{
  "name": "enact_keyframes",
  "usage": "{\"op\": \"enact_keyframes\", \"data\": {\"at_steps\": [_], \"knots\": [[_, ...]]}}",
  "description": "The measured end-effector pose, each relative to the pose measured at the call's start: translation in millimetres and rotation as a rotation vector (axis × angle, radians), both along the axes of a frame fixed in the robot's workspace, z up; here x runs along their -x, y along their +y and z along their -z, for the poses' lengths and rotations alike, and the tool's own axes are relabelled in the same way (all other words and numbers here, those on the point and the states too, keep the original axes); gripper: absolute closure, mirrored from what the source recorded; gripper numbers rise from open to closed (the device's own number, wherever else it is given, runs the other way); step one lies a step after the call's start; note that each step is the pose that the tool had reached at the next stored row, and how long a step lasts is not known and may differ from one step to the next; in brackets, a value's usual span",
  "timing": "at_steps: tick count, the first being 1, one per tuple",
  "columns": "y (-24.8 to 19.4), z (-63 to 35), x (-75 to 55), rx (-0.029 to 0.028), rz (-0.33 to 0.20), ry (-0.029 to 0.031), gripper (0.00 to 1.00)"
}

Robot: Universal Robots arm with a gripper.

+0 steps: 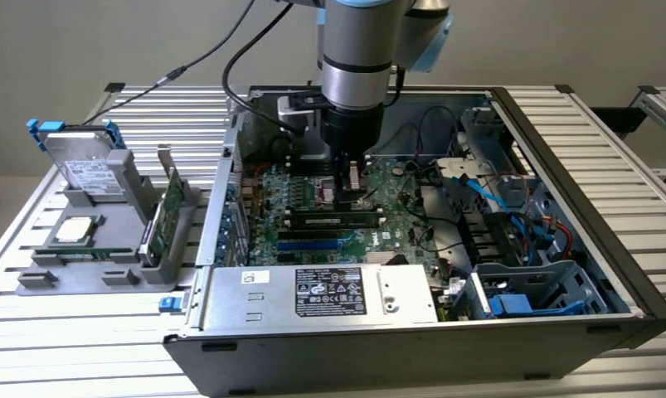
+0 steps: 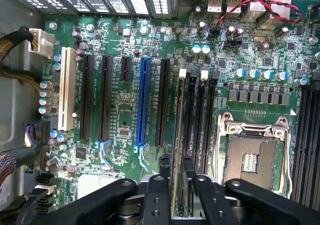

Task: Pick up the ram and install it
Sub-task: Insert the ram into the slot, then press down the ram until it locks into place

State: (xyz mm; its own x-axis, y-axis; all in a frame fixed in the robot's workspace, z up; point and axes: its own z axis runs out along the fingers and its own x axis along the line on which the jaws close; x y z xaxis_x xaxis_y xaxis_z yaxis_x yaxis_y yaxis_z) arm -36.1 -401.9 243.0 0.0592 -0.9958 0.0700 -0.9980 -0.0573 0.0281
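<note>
The ram (image 2: 177,120) is a thin green stick seen edge-on, standing in one of the dark memory slots beside the empty processor socket (image 2: 250,160). In the exterior view the ram (image 1: 323,220) runs along the motherboard inside the open computer case, just under the arm's tool. My gripper (image 2: 176,172) straddles the stick near its middle, with a black finger (image 2: 165,177) close against each face. In the exterior view my gripper (image 1: 352,197) points straight down onto the board. The part of the stick under the fingers is hidden.
A silver power supply (image 1: 322,292) fills the case's near side. Blue and black cables (image 1: 490,189) and drive cages lie on the exterior view's right. On the exterior view's left a grey fixture (image 1: 45,278) holds a hard drive (image 1: 84,162), a processor (image 1: 76,229) and a green card (image 1: 173,199).
</note>
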Motion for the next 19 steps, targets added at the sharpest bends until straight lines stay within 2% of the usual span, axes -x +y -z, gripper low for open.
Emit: {"op": "enact_keyframes", "data": {"at_steps": [1, 3, 16, 19], "knots": [[0.0, 0.0, 0.0, 0.0000, 0.000, 0.0000, 0.82], [0.0, 0.0, 0.0, 0.0000, 0.000, 0.0000, 0.90], [0.0, 0.0, -0.1, -0.0001, 0.000, -0.0001, 0.90], [0.3, 4.0, -0.2, 0.0001, 0.000, 0.0000, 0.90]]}}
